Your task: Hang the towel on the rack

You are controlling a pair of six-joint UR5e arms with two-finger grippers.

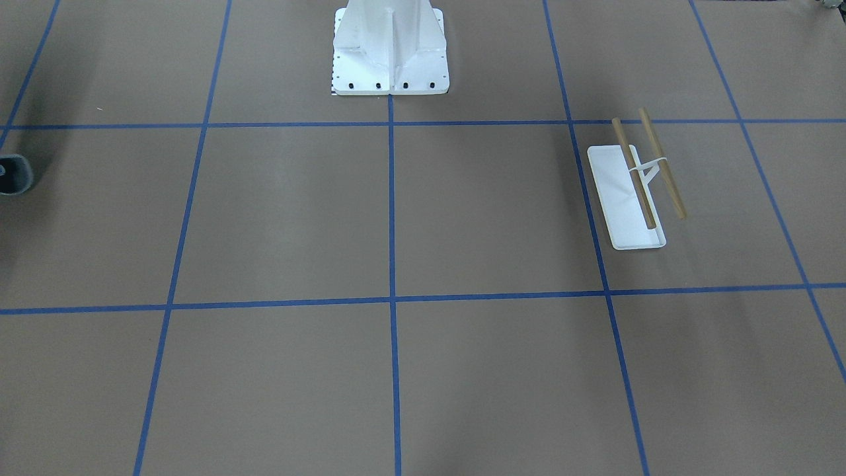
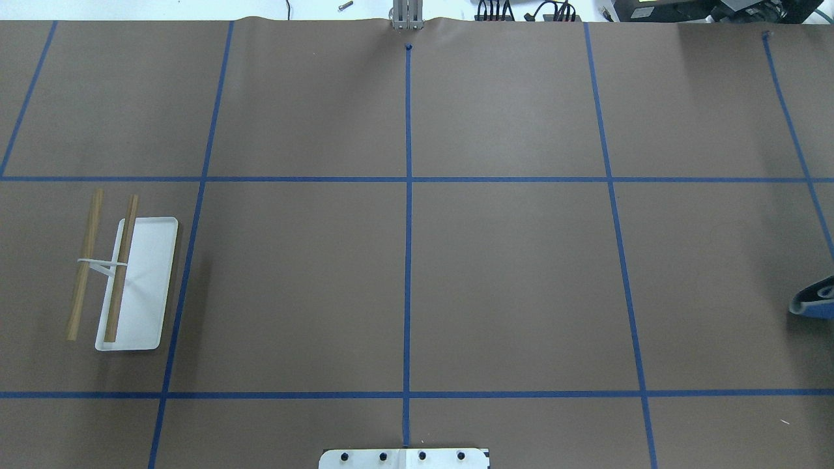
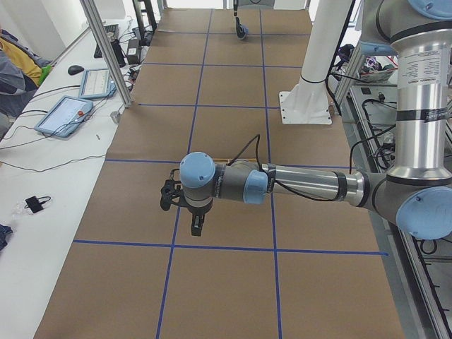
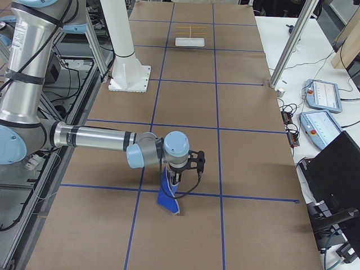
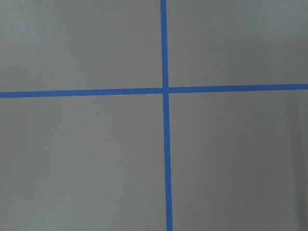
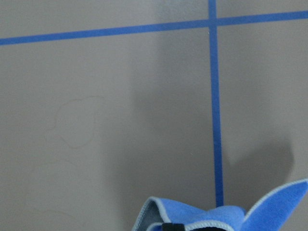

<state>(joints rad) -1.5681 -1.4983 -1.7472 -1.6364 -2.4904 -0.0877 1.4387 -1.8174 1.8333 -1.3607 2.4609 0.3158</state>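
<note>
The rack (image 1: 628, 198) stands on the table on my left side, white base flat, two tan dowels (image 1: 661, 162) above it; it also shows in the overhead view (image 2: 140, 286) and far off in the exterior right view (image 4: 189, 41). The blue towel (image 4: 169, 194) hangs from my right gripper (image 4: 173, 179) above the table, far from the rack. Its bunched top edge fills the bottom of the right wrist view (image 6: 269, 211), and a corner shows at the overhead view's right edge (image 2: 814, 305). My left gripper (image 3: 196, 227) points down over the table; I cannot tell its state.
The large white bolted pedestal (image 1: 390, 53) stands at the table's robot side, in the middle. Blue tape lines (image 5: 166, 91) divide the brown table into squares. Tablets and cables (image 3: 67, 113) lie beyond the table's far edge, with metal posts (image 4: 289, 45) there.
</note>
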